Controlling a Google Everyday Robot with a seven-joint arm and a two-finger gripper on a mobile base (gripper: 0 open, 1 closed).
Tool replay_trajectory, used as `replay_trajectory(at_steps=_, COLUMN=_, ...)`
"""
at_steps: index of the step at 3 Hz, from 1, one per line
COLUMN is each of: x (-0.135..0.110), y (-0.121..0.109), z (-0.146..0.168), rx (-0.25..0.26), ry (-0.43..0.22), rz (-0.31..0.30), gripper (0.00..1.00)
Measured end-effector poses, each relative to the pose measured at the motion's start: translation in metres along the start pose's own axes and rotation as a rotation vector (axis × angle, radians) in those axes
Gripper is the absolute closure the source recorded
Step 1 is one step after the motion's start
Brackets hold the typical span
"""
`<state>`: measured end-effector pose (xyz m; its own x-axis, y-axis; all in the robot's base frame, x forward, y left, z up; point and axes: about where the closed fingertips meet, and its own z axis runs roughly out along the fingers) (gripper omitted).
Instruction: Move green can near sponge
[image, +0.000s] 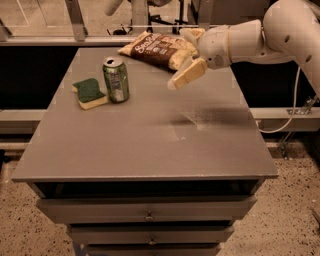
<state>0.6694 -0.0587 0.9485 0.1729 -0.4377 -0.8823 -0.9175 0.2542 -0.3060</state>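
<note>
The green can (115, 79) stands upright on the grey table (150, 145) at the back left. The sponge (89, 93), dark green on top and yellow below, lies just left of the can, almost touching it. My gripper (180, 58) hangs in the air above the back middle of the table, well to the right of the can. It is open and empty. One cream finger (188, 74) points down and to the left; the other finger (192, 34) sits higher, in front of the snack bag.
A tan-and-brown snack bag (155, 49) lies at the table's back edge, behind the gripper. My white arm (260, 35) reaches in from the right. Drawers (147, 215) sit under the tabletop. A rail runs behind the table.
</note>
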Motion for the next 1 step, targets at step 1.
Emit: replay_trajectory(at_steps=1, x=0.0, y=0.0, z=0.0, rx=0.0, ry=0.0, rz=0.0, gripper=0.0)
